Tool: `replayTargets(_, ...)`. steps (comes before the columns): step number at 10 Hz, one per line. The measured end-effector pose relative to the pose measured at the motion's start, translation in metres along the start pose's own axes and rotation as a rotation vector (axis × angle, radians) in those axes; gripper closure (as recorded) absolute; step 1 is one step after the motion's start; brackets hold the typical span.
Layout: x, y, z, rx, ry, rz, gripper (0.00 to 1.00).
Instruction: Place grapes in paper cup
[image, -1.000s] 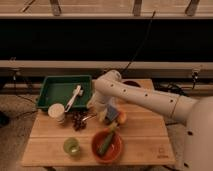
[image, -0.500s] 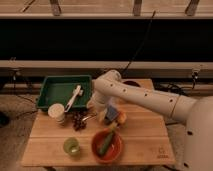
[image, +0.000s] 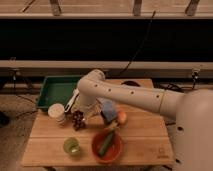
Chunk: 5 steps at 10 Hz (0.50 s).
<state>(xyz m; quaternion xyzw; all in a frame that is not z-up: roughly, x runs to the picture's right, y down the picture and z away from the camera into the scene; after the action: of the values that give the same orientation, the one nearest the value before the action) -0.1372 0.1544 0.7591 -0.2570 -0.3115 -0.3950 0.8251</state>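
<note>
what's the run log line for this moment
gripper: at dark purple grape bunch | short white paper cup: upright, beside bunch | grapes in cup: no

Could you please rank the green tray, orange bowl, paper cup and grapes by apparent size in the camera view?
1. green tray
2. orange bowl
3. paper cup and grapes look about alike, so I leave them tied.
The gripper hangs just over the grapes.

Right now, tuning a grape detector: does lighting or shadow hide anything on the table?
Camera view: warm, dim light on the wooden table; a near-black band behind it. The arm shades the gripper, low over the dark grapes beside the paper cup, but the grapes stand out against the pale gripper. No glare on the cup.
</note>
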Motion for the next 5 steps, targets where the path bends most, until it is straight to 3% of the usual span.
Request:
replayTargets(3, -0.014, -0.014, 0.015, -0.047, 0.008, -0.08, 0.35)
replayTargets(5, 0.0, -0.023, 0.025, -0.069, 0.031, -0.106, 0.35)
